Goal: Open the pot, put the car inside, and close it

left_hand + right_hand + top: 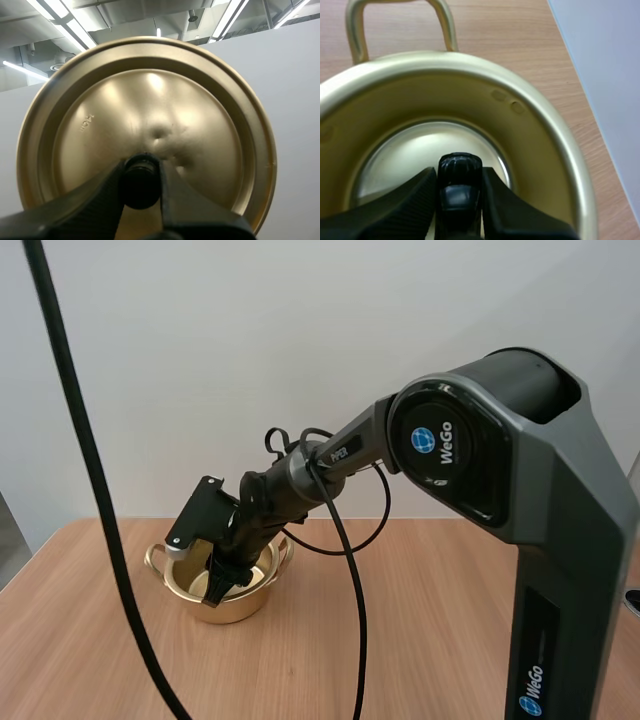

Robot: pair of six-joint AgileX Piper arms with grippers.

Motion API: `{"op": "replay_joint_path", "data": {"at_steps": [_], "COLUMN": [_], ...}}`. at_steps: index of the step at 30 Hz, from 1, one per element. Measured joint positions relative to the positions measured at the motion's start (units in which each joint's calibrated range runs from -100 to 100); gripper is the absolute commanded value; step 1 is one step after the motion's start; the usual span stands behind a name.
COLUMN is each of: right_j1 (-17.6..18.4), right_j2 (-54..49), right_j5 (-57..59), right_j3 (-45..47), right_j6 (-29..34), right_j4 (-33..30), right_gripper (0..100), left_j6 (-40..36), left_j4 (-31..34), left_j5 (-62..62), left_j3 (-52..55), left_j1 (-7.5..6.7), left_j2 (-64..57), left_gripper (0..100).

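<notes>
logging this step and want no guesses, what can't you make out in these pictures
- right wrist view: the black item in the right jaws is mostly covered by them and cut by the frame edge; car or not is unclear.
- high view: the right arm hides the pot interior.
- left wrist view: the lid in the left jaws is seen against the ceiling and wall, not the table, so its place relative to the pot is unknown.

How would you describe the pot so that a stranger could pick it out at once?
Start at the wooden table. Where the right gripper dips, pinching a small black object, stands a gold pot, open, with loop handles at its rim. Unlike the flat gold lid that the left gripper holds by its black knob, it is deep and hollow.
</notes>
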Motion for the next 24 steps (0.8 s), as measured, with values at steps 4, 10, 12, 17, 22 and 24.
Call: {"op": "replay_joint_path", "data": {"at_steps": [4, 10, 12, 17, 22, 24], "right_j1": [0.0, 0.0, 0.0, 0.0, 0.0, 0.0], "right_j2": [1.0, 1.0, 1.0, 1.0, 1.0, 1.0], "right_j5": [-0.7, -1.1, -1.1, -1.0, -1.0, -1.0], "right_j3": [0.0, 0.0, 0.0, 0.0, 0.0, 0.0], "right_j6": [0.0, 0.0, 0.0, 0.0, 0.0, 0.0], "right_j4": [0.0, -0.1, -0.1, -0.3, -0.5, -0.5], "right_gripper": [0, 0, 0, 0, 5, 11], "left_j6": [0.0, 0.0, 0.0, 0.0, 0.0, 0.0], "left_j4": [0.0, 0.0, 0.0, 0.0, 0.0, 0.0], "left_j5": [0.0, 0.0, 0.0, 0.0, 0.0, 0.2], "left_j3": [0.0, 0.0, 0.0, 0.0, 0.0, 0.0], "left_j1": [0.00, 0.00, 0.00, 0.00, 0.00, 0.00], "left_j2": [0.0, 0.0, 0.0, -0.1, -0.4, -0.5], "left_gripper": [0, 0, 0, 0, 0, 0]}}
